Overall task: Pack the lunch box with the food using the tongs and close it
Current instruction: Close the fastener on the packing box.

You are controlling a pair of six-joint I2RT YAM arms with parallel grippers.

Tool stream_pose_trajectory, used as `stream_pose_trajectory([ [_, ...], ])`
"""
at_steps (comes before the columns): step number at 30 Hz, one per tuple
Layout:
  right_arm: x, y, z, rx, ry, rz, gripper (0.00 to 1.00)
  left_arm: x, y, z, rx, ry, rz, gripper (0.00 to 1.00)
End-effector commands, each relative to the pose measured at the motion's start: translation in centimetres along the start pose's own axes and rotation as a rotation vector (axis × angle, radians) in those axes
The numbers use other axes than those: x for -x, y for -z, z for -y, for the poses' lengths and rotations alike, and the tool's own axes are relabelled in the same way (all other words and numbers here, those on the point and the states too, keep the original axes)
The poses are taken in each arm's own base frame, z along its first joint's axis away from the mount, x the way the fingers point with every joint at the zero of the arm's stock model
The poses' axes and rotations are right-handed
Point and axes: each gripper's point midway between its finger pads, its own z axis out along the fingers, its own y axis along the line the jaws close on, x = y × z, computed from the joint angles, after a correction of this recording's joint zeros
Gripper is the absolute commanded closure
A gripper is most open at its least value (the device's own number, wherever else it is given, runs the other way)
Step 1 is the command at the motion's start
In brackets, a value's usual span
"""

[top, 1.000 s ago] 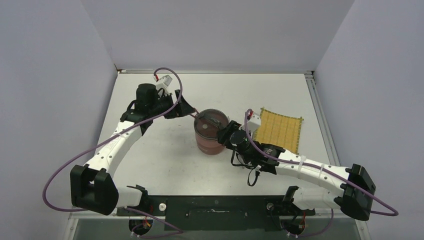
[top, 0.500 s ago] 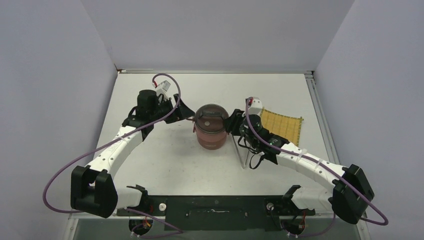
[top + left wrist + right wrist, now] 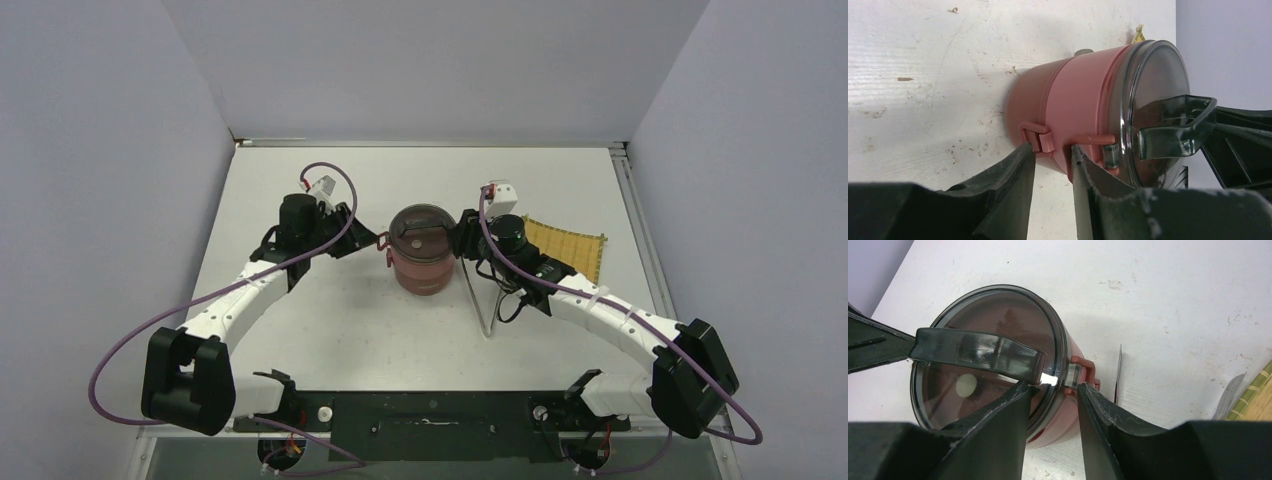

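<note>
Latching: my read of the step in hand; squeeze both sides evenly and together so the lid [image 3: 418,228] seats without tipping the lunch box [image 3: 420,268].
Tongs [image 3: 476,298]: lying unheld on the tabletop [image 3: 330,330], just right of the lunch box.
Lunch box: upright mid-tabletop, stacked, lid on.
Left tool [image 3: 1052,149]: closing at the left clasp [image 3: 1040,142], arm reaching in low.
Right tool [image 3: 1053,386]: part open at the right clasp [image 3: 1082,371], arm bowed inward.

Overhead view faces down; both wrist views, close, share the lunch box [image 3: 421,250].
</note>
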Motion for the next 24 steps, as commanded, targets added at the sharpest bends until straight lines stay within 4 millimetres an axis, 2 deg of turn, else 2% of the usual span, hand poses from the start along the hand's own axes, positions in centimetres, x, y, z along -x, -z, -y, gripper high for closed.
stream_pose_trajectory([
  [1,-7.1,0.4,3.3,-0.082,0.102,-0.250,0.62,0.2,-0.8,-0.3,-0.007,0.013,0.048,0.71],
  [2,-7.1,0.4,3.2,-0.081,0.103,-0.249,0.62,-0.2,-1.0,-0.4,-0.006,0.019,0.034,0.71],
  [8,-6.8,0.4,3.1,-0.072,0.114,-0.248,0.62,-0.1,-2.4,1.0,-0.064,0.008,0.041,0.71],
  [13,-6.5,0.6,3.2,-0.081,0.139,-0.246,0.62,-1.0,-3.5,1.1,-0.055,0.001,0.007,0.71],
  [18,-6.6,0.8,3.4,-0.094,0.161,-0.250,0.63,-2.4,-4.2,1.0,-0.032,-0.003,-0.024,0.76],
  [24,-6.7,0.8,3.1,-0.113,0.184,-0.246,0.66,-5.1,-5.2,0.8,-0.006,-0.014,-0.082,0.84],
])
